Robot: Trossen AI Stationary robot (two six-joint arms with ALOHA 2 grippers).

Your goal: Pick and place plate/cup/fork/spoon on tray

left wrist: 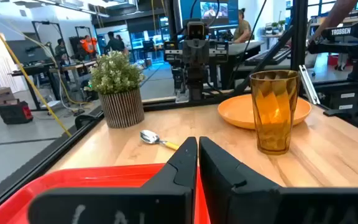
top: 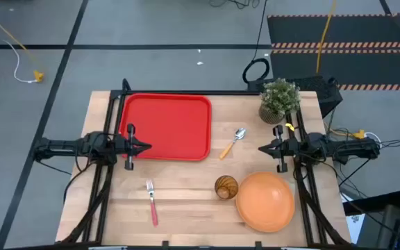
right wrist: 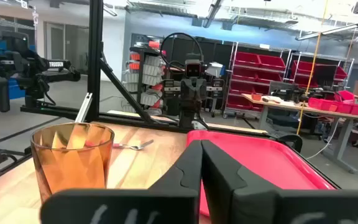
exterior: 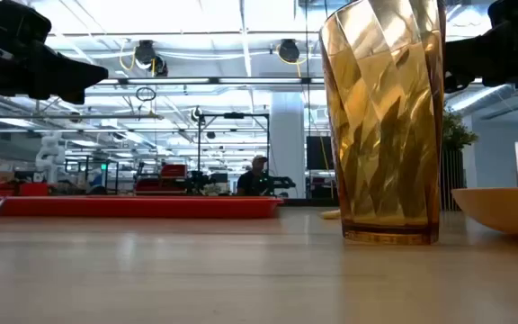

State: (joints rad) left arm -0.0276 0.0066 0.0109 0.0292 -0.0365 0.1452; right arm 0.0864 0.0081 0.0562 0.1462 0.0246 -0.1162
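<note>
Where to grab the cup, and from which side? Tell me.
Grip the cup across its upper wall, coming straight down with the right gripper. It stands upright, open mouth up, and the plate sits close on its right, crowding a sideways approach.

We see a plain red tray (top: 167,127) on the pale wood-grain table (top: 186,201). The plate (top: 265,201) is plain orange, and the cup (top: 226,187) is translucent amber with diamond facets. The fork (top: 152,202) has a pink-red handle, the spoon (top: 232,143) an orange-yellow one. The green plant (top: 279,99) sits in a ribbed grey pot.
</note>
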